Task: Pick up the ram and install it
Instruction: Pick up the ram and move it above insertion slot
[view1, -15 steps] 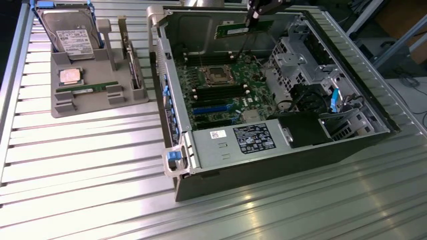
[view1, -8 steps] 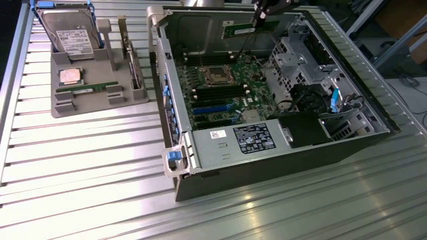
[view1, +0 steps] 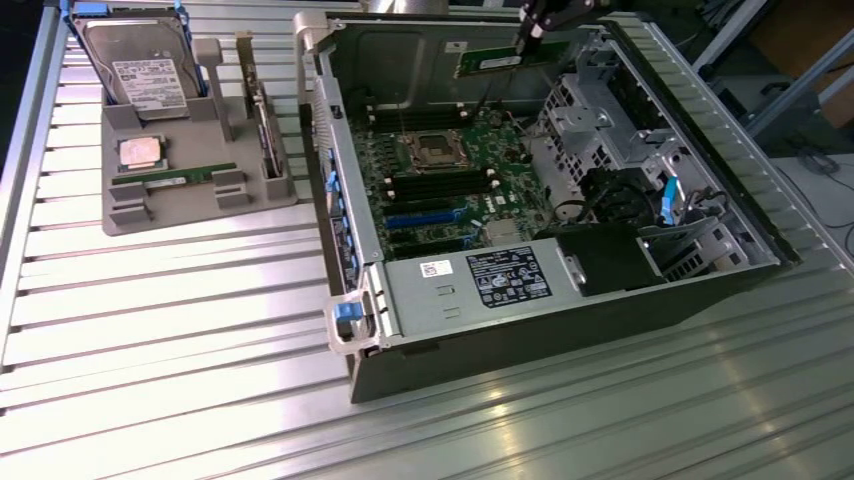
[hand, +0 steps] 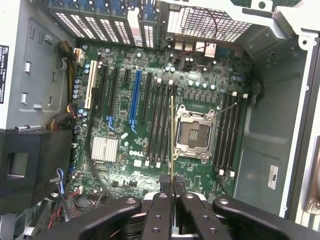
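Carrying the ram (view1: 501, 62) to the board is the step I judge I'm in. In the exterior view my gripper (view1: 541, 25) is clamped on the thin green stick, over the far end of the open steel case (view1: 400, 55) and well apart from the grey tray (view1: 200, 195) at that view's left. In the wrist view the matte black fingers (hand: 161, 205) pinch the ram (hand: 172, 135) edge-on above the motherboard (hand: 125, 165) and its long black slots (hand: 161, 125). Seating it, I reckon, calls for squaring that edge to one slot.
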